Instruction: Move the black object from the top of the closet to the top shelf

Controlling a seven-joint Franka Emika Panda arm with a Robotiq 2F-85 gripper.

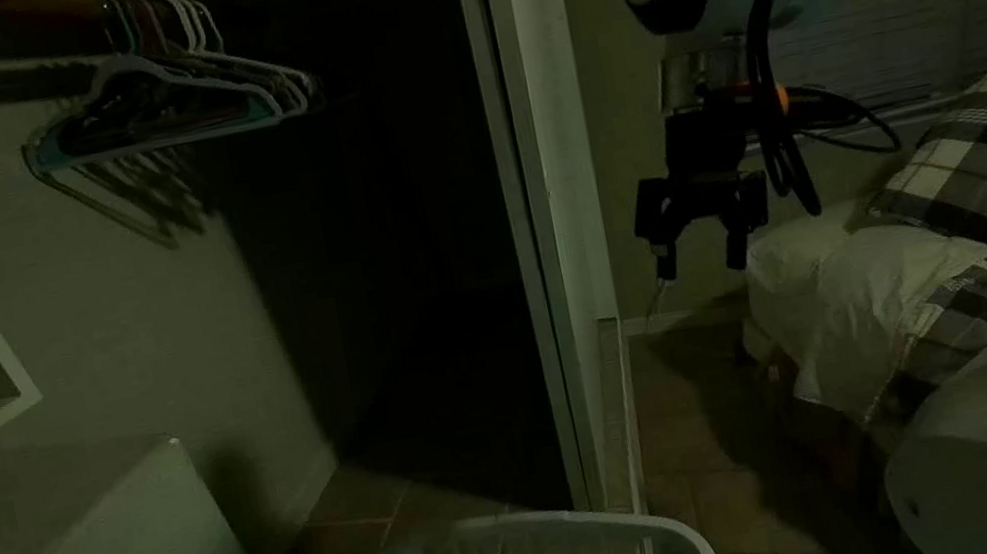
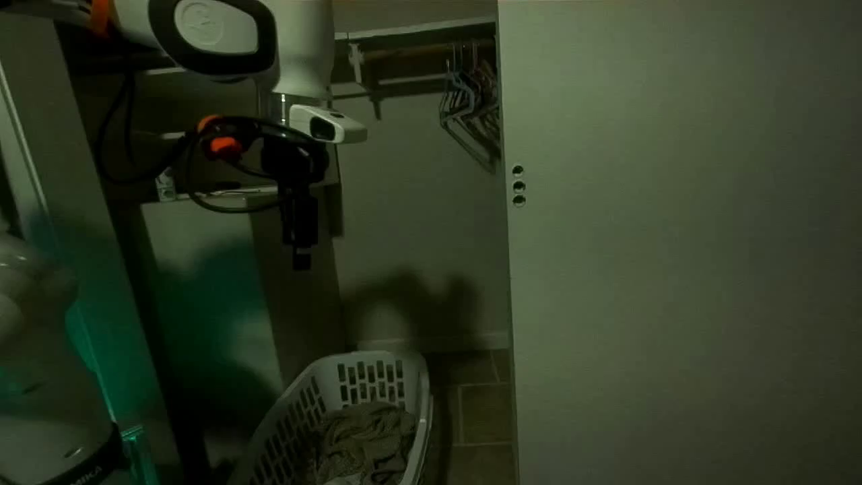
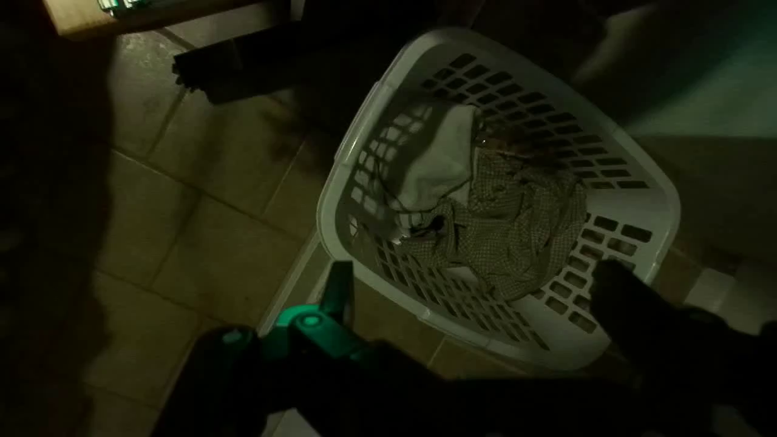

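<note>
The robot's black fingers point straight down in an exterior view, their tips spread well apart and holding nothing. In the wrist view, a white plastic laundry basket shows across the gap between them, lower down. Inside the basket lie a brown checked cloth and a white cloth.

A small flat black object rests on top of a white box-shaped bench, near a small pale container and apart from the fingers. In the dim light its exact shape is hard to make out, and I cannot tell for certain that it is the task's object.

The bench stands in a tall, dark closet with pale walls. Pale and dark clothes hangers are bunched on a reddish-brown rail, and a long pale shelf runs above it. A broad white door panel with three small round fittings covers part of the closet.
</note>
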